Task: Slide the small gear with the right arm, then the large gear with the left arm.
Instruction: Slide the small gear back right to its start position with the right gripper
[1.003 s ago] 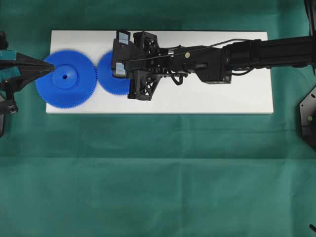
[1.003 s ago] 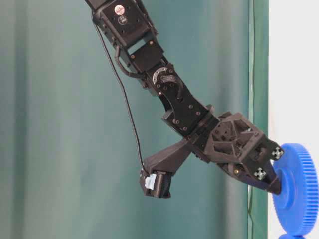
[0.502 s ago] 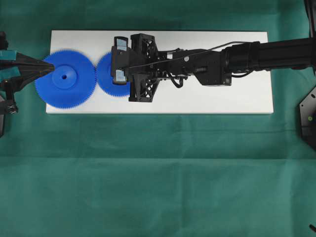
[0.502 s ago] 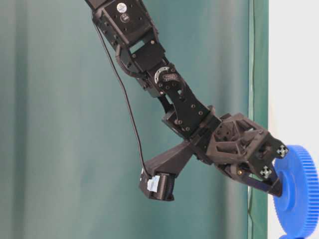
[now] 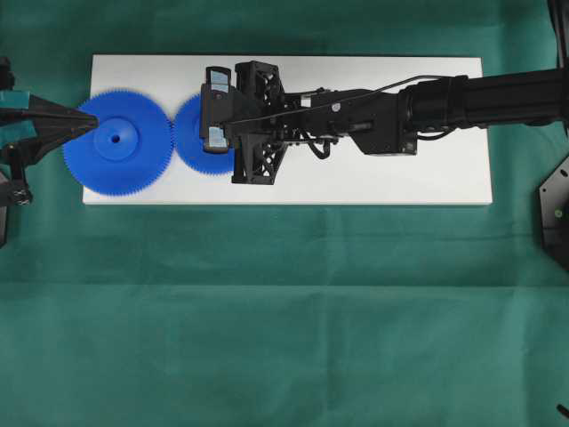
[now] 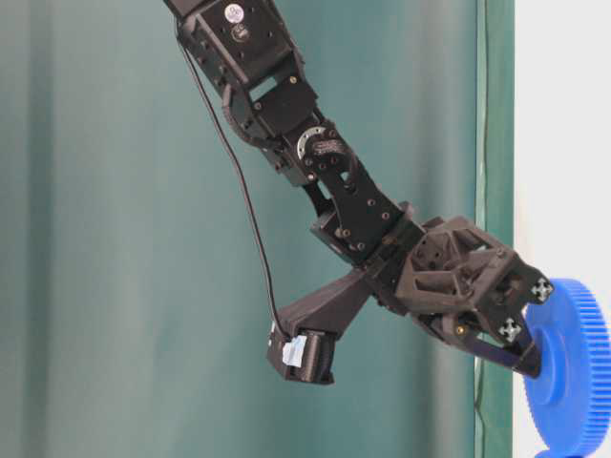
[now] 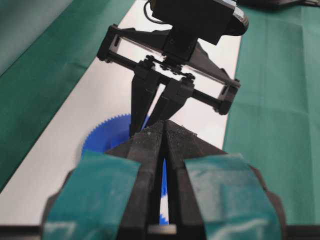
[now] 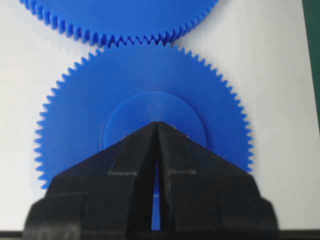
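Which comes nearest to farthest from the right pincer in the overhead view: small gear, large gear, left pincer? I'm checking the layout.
1. Small gear: directly under the right pincer, tips on its hub.
2. Large gear: next leftward, teeth meeting the small gear's.
3. Left pincer: farthest, at the large gear's left rim.

The right arm (image 5: 356,111) hides half the small gear (image 5: 192,133) overhead, centre hole included.
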